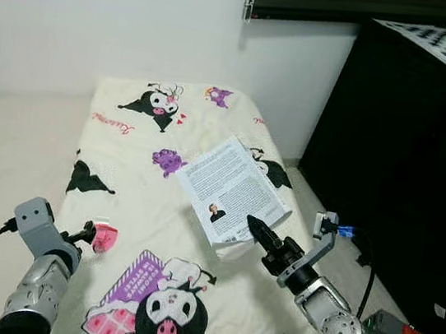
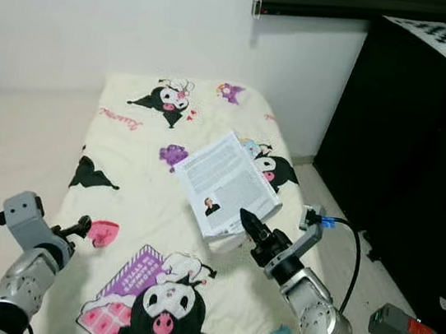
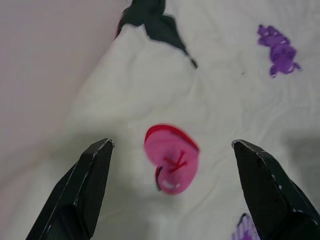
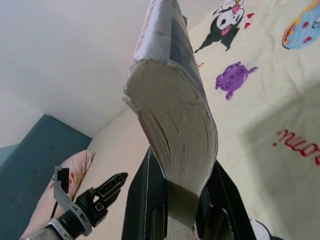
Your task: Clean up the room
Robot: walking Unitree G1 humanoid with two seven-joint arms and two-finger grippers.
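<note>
Your right gripper (image 1: 253, 224) pinches the thick white paperback book (image 1: 232, 187) at the middle of its near short edge; the book's long axis runs toward 11 o'clock. Your left gripper (image 1: 90, 236), fingers spread, points at 1 o'clock over the cream cartoon-print blanket (image 1: 144, 197).

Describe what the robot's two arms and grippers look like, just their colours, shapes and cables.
Both arms are silver-grey metal with ribbed, rounded forearm segments and black joints. The left gripper and right gripper each end in two long, tapered black fingers. A grey boxy camera block sits on each wrist. A black cable loops from each wrist block, and the right one has a small blue connector.
</note>
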